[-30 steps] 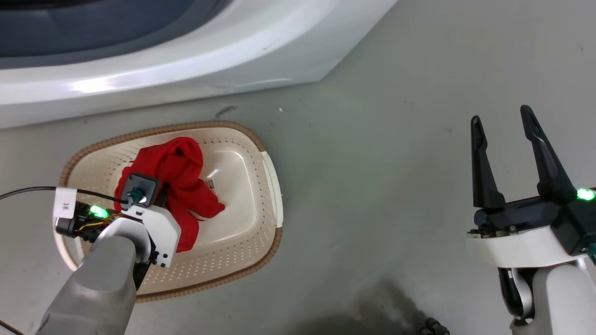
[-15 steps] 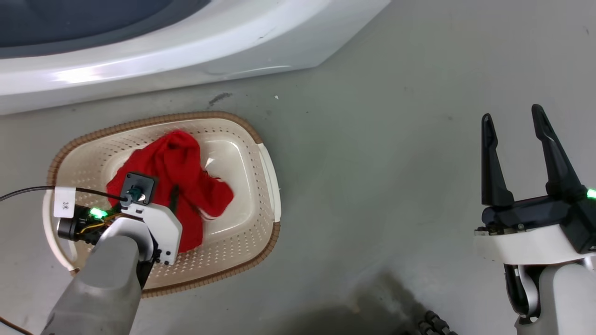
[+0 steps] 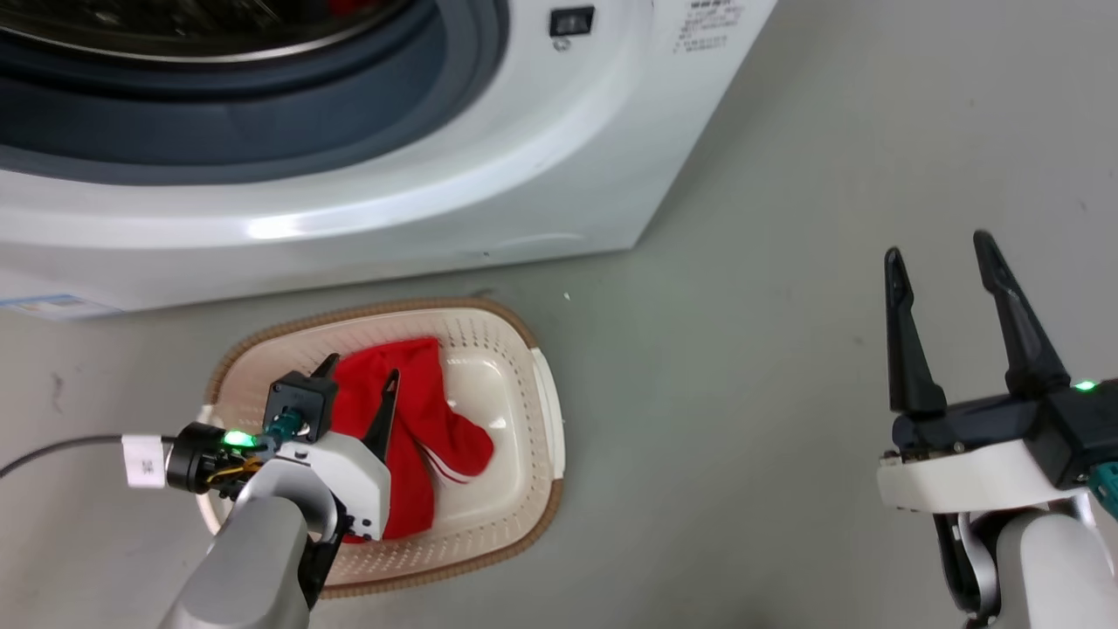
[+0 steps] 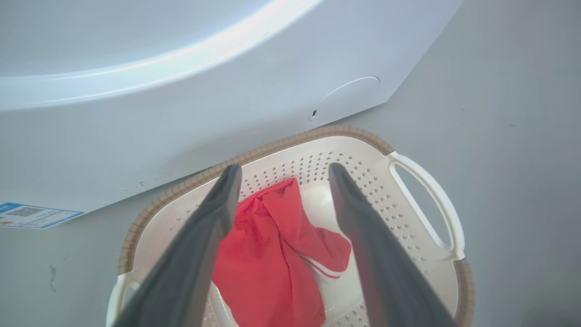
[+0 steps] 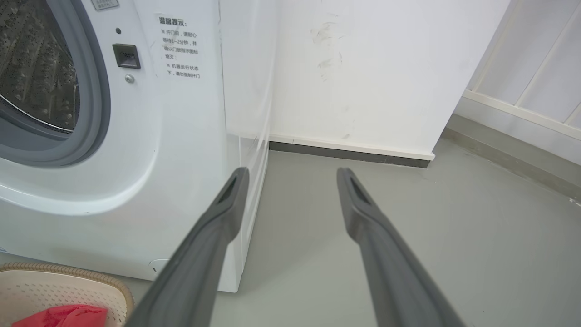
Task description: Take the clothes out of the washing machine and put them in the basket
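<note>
Hovering open and empty over the clothes (image 3: 437, 428) lying in the basket (image 3: 489, 349), our left claw (image 3: 363, 367) is, we judge, nearer the washing machine (image 3: 524, 175), up ahead, than our open right claw (image 3: 936, 245).

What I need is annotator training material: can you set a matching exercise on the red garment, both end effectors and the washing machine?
1 red garment
2 left end effector
3 right end effector
4 washing machine

A open over the floor
B lying in the basket
C white with grey-rimmed porthole
D open over the basket

Pairs: 1-B, 2-D, 3-A, 4-C
</note>
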Controlling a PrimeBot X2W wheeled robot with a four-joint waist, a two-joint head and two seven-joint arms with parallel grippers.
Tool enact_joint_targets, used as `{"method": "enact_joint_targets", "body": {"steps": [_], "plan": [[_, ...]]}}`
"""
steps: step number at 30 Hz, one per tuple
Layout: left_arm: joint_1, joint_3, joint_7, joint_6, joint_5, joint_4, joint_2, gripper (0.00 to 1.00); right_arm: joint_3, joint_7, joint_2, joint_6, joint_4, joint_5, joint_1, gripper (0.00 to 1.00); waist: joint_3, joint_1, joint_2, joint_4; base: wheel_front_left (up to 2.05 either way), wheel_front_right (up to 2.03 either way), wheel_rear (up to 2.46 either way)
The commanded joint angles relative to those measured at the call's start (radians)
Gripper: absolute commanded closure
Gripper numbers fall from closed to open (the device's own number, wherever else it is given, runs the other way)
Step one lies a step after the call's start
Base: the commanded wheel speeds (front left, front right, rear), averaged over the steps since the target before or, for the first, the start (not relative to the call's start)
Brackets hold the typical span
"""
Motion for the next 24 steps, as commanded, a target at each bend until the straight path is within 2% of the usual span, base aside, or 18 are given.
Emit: {"method": "enact_joint_targets", "body": {"steps": [1,14,24], "plan": [[0.031,0.014,-0.003,0.006,0.009,-0.035,-0.003,0.00,-0.003,-0.003,0.001,-0.001,0.006,-0.005,0.020,0.00,-0.066,0.0000,-0.0001,0.037,0.00,0.00,0.00],[0.252,0.165,-0.003,0.008,0.065,-0.407,-0.034,0.00,-0.004,-0.003,0.001,-0.001,0.045,0.000,0.092,0.00,-0.228,0.0000,-0.0001,0.076,0.00,0.00,0.00],[0.358,0.266,-0.003,0.006,0.087,-0.562,-0.081,0.00,0.004,-0.003,0.001,-0.001,0.056,0.013,0.136,0.00,-0.298,0.0000,-0.0001,0.049,0.00,0.00,0.00]]}}
